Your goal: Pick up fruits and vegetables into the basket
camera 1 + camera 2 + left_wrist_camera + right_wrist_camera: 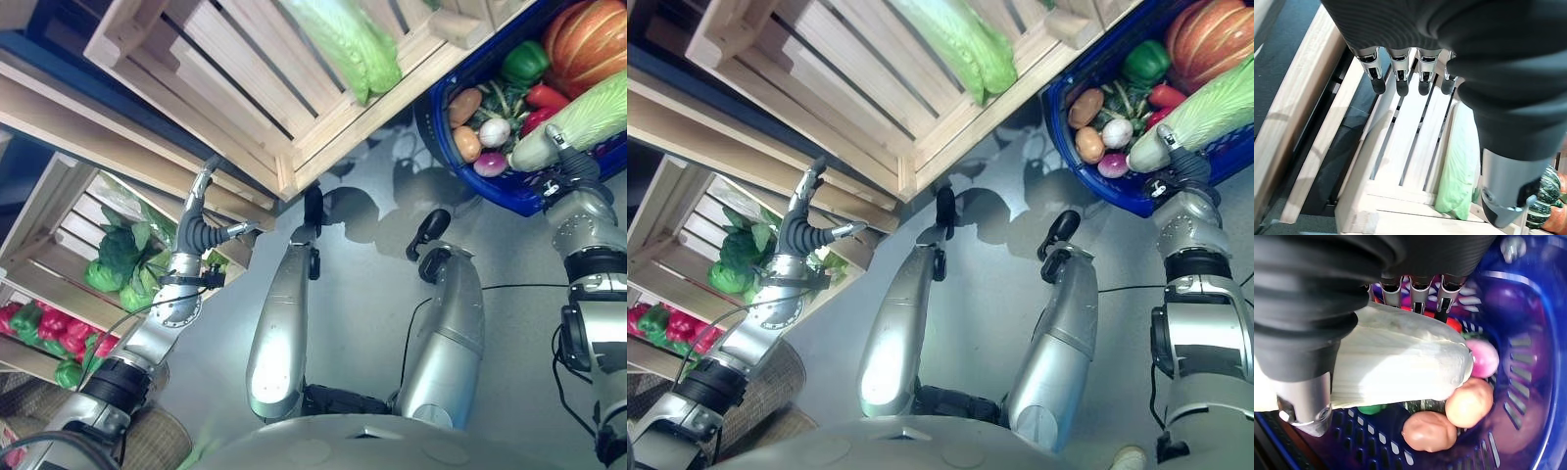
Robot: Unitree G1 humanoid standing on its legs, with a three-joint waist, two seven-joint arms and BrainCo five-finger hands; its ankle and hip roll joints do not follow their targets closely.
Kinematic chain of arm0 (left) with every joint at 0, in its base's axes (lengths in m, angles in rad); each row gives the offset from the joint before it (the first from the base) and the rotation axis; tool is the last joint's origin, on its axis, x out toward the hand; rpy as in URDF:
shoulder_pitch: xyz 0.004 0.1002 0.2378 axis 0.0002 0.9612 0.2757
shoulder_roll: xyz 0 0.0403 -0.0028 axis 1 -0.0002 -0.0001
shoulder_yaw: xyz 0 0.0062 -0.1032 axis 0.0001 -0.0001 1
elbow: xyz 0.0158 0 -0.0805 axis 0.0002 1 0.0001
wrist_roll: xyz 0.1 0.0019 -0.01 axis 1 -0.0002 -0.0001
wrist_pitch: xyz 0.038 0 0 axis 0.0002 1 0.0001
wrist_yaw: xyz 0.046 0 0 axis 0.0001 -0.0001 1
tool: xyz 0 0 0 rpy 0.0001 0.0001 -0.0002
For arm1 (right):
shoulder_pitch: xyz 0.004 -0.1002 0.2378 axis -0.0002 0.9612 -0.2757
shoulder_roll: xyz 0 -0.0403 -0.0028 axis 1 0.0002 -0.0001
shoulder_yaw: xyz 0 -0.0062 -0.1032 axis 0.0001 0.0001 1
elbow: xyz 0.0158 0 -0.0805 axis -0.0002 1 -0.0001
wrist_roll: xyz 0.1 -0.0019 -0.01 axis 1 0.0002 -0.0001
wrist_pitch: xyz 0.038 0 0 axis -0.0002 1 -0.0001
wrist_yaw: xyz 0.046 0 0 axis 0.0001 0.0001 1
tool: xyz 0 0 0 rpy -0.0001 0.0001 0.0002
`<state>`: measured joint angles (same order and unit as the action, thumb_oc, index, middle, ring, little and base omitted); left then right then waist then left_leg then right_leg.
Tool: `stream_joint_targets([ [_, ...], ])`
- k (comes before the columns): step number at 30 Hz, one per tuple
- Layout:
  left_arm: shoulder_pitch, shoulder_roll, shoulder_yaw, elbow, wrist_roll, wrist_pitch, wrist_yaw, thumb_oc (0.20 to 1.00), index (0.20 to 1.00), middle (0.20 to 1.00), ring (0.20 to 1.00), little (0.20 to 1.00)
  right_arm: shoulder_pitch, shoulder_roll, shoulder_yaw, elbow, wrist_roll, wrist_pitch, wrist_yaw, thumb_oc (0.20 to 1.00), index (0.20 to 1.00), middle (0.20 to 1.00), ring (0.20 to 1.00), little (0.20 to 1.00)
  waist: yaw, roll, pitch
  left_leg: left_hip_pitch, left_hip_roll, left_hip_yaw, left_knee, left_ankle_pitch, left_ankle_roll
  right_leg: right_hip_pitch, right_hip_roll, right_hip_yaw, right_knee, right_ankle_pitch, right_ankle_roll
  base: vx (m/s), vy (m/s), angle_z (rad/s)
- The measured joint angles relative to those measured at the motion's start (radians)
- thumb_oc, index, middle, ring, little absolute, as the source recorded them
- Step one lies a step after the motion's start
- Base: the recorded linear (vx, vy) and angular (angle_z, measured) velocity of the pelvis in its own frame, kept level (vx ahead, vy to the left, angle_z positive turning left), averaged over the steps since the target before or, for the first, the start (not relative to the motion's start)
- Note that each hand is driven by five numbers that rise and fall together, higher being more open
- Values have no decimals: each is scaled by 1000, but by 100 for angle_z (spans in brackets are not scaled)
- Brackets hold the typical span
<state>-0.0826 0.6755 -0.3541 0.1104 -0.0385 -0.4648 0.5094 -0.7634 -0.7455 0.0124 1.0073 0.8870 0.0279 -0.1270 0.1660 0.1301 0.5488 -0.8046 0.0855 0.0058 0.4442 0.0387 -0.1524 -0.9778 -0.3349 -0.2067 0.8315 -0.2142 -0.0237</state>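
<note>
The right hand (1352, 328) grips a napa cabbage (1400, 364) over the blue basket (529, 201), mid-deposit, so lowering and letting go should follow, while the left hand (808, 230) hangs released beside the wooden crate (862, 73).

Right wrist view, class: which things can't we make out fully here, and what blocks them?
- Cabbage: its leafy end is cut off by the picture's edge and the right hand.
- Red vegetable in the basket: mostly hidden behind the cabbage.
- Green item: only a sliver shows under the cabbage.
</note>
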Motion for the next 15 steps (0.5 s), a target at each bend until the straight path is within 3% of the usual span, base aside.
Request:
stream_joint_targets([
  [2, -2, 4, 0, -1, 2, -4, 7, 1000, 1000, 1000, 1000, 1000, 0, 0, 0, 29, 40, 3, 12, 200, 200, 200, 200, 200, 6, 0, 0, -32, 0, -14, 43, -17, 4, -14, -1, -3, 15, -5, 0, 29, -86, 5],
  [3, -3, 6, 0, -1, 3, -11, 10, 1000, 1000, 1000, 1000, 1000, 0, 0, -1, 42, 59, 8, 16, 809, 809, 809, 809, 809, 7, 0, 0, -43, 1, -18, 61, -24, 1, -19, -1, -2, 23, -7, 1, 29, -72, 4],
  [4, -7, 7, 0, -1, 10, -19, 15, 1000, 1000, 1000, 1000, 1000, 1, 0, -11, 54, 75, 14, 17, 1000, 1000, 1000, 1000, 1000, 8, 0, 0, -55, 1, -20, 78, -30, 2, -24, -1, -1, 29, -8, 1, 28, -62, 2],
  [11, -83, 61, 2, -42, 288, -12, 175, 1000, 1000, 1000, 1000, 1000, 7, 1, -18, 67, 59, -13, -43, 1000, 1000, 1000, 1000, 1000, 6, 0, 0, -101, 1, -33, 147, -52, 2, -45, 0, 6, 54, -9, -1, 7, -18, 1],
  [15, -201, 116, 3, -63, 529, 114, 361, 1000, 1000, 1000, 1000, 1000, 50, 8, 4, -24, -42, -96, -129, 1000, 1000, 1000, 1000, 1000, -7, 0, 0, -97, 4, -30, 167, -61, 6, -43, 22, 36, 54, -3, 7, 3, 82, -7],
])
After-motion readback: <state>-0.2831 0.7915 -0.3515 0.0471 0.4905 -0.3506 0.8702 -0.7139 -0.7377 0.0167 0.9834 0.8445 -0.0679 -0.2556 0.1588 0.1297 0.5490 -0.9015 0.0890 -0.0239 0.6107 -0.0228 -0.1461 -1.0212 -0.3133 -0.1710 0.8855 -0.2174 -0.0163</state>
